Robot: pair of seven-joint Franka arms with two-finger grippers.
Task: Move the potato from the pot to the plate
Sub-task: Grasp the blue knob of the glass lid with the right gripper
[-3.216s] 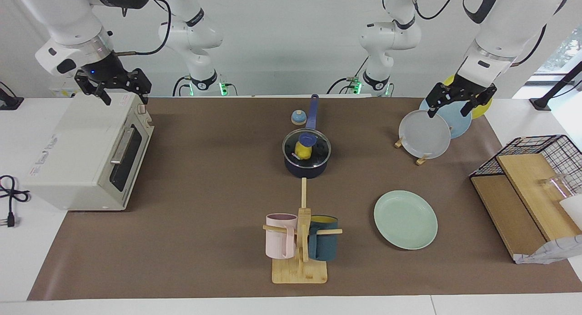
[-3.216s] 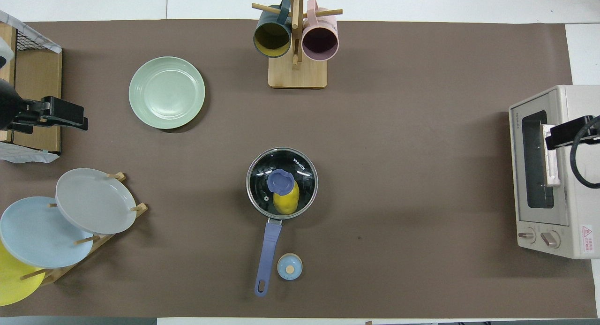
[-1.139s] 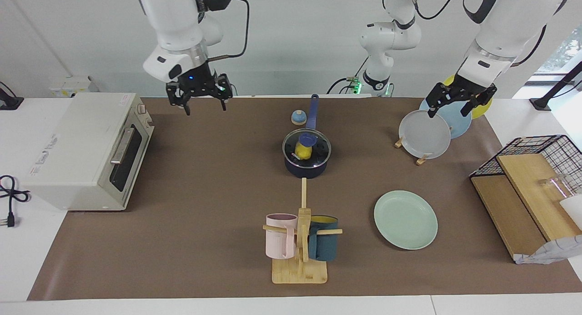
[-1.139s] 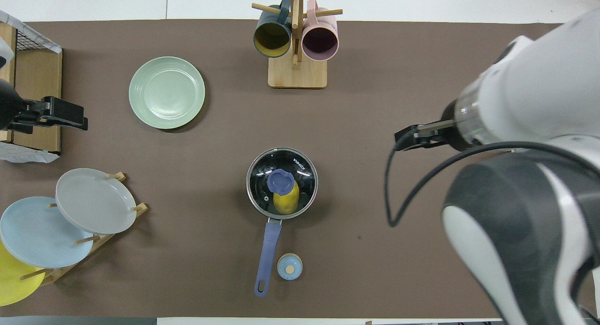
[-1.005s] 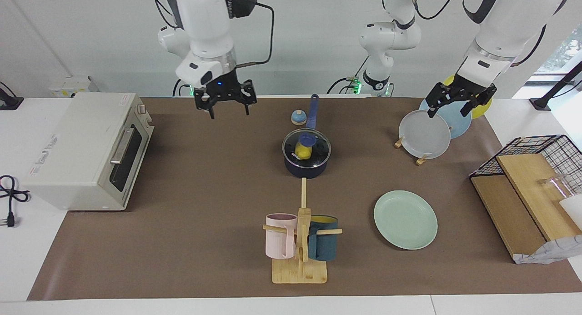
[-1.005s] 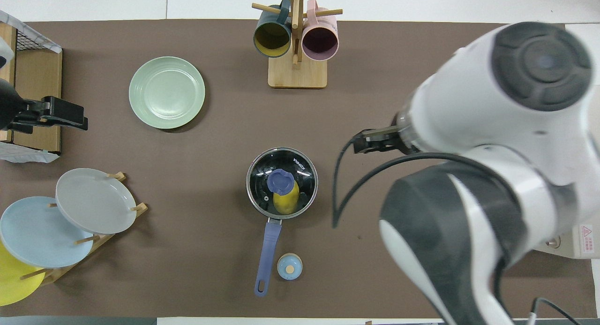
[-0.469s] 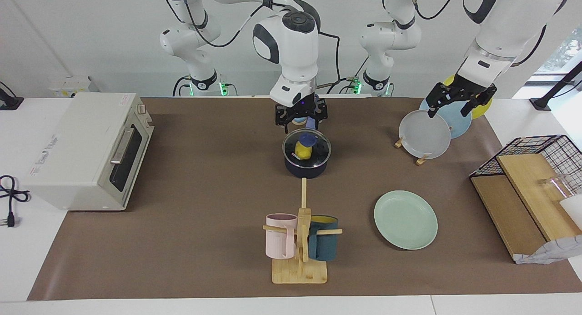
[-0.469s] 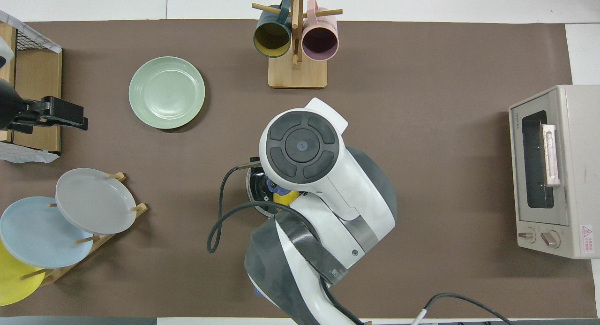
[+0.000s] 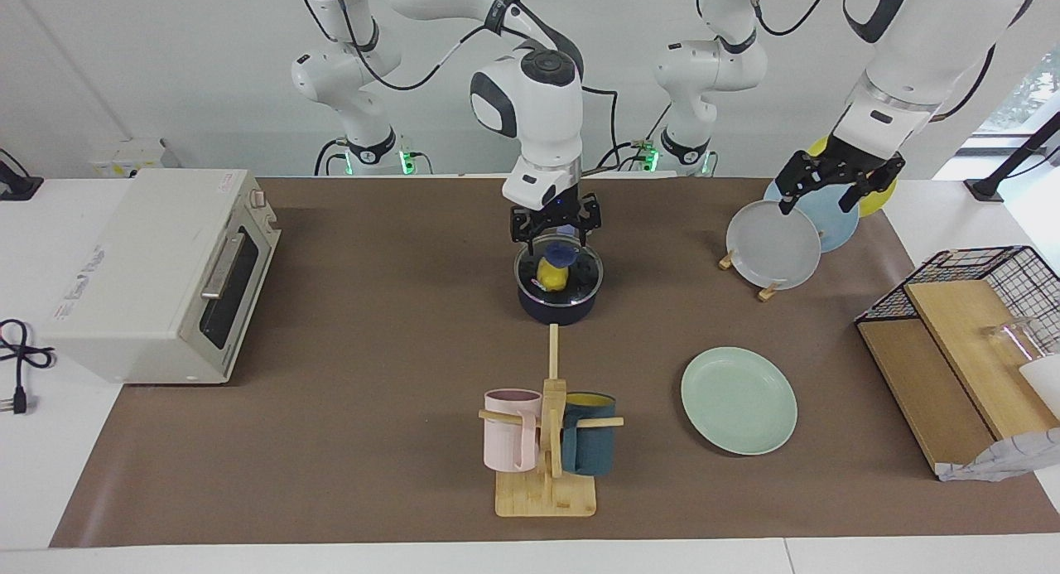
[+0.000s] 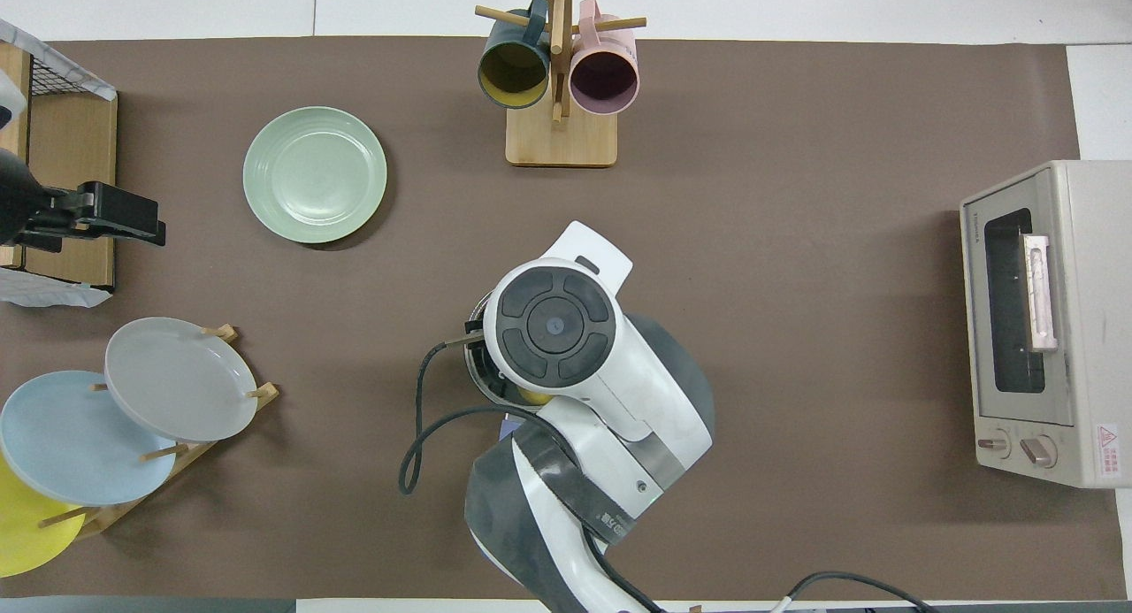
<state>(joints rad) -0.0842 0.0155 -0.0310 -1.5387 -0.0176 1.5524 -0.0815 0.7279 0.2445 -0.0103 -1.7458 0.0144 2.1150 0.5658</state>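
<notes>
The right gripper [image 9: 556, 239] hangs with its fingers spread wide just above the blue knob of the glass lid [image 9: 559, 269] that covers the navy saucepan [image 9: 556, 307] at mid-table, not yet touching it. Half a second earlier the same gripper was already over the pot, slightly farther from the robots; three seconds back it hovered above the toaster oven [image 9: 157, 276] at the right arm's end of the table. In the overhead view the right arm's wrist hides nearly all of the pot, leaving only a sliver of its rim [image 10: 478, 365] in sight.

The yellow potato [image 9: 550, 274] lies inside the saucepan under the lid, where it has been throughout. Beside the pot's handle and nearer the robots, the small blue knobbed object of earlier frames is now hidden by the arm.

The left gripper [image 9: 831, 189], fingers likewise wide apart and holding nothing, has not moved; it waits over the dish rack [image 9: 766, 291], which carries a grey plate [image 9: 773, 247], a light blue plate [image 9: 832, 218] and a yellow one standing on edge.

The mint-green plate [image 9: 739, 401] lies flat and bare, farther from the robots than the rack and toward the left arm's end. A wooden mug tree [image 9: 546, 466], farther out than the pot, carries a pink mug [image 9: 509, 431] and a dark teal mug [image 9: 589, 446]. A wire basket [image 9: 965, 267] with wooden boards sits at the left arm's end.
</notes>
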